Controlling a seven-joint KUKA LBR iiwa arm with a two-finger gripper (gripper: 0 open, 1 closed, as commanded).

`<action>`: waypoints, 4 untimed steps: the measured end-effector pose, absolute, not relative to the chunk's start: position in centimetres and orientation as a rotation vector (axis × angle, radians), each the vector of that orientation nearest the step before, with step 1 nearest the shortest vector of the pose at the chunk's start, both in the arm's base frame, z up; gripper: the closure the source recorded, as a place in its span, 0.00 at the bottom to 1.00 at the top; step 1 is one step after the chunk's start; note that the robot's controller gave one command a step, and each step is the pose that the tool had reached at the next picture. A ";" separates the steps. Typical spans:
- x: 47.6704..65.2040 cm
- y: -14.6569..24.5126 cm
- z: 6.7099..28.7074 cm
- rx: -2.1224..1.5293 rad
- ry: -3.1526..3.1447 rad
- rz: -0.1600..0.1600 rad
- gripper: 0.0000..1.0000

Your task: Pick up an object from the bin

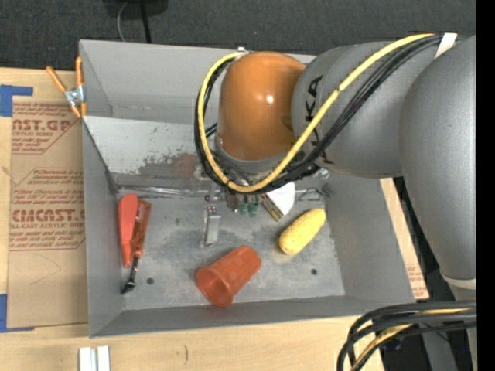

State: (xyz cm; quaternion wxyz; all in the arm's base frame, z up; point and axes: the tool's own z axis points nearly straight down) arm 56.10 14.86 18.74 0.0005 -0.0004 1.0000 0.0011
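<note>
Orange-red cup [228, 274] lies on its side in the lower middle of the bin, the gripper clenched or released I cannot tell, and a push off-centre could roll it away.

Robot lab, KUKA arm [387, 107], metal bin [99, 207]

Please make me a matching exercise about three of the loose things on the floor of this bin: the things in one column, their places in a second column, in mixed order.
Things:
1 yellow corn cob
2 orange-red cup
3 orange tool

Places in the bin:
A by the left wall
B lower middle, lying on its side
C right part of the floor

Pairs: 1-C, 2-B, 3-A.
</note>
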 end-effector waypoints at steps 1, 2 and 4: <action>56.1 14.9 18.7 -0.001 3.141 0.003 0.00; 53.3 12.9 17.0 -0.076 3.133 0.005 0.00; 50.3 7.0 12.8 -0.510 3.089 0.003 0.00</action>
